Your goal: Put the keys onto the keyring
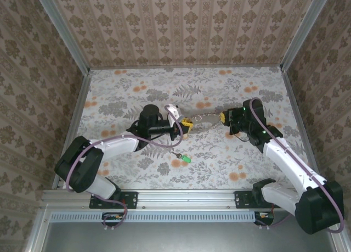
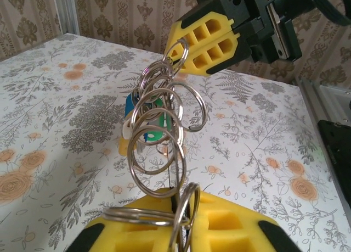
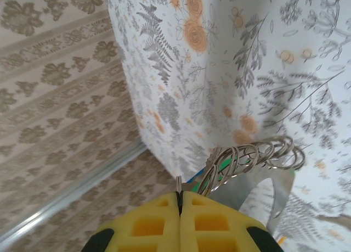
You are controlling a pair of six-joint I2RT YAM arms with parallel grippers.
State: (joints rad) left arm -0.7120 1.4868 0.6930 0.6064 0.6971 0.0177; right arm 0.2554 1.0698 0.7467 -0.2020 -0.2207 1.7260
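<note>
Overhead, left gripper, right gripper each clamp keyring chain, green key loose nearby; left wrist: keys threaded midchain.

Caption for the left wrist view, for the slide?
A chain of split rings strung between left gripper below and right gripper above, coloured keys behind it, floral table beneath.
</note>
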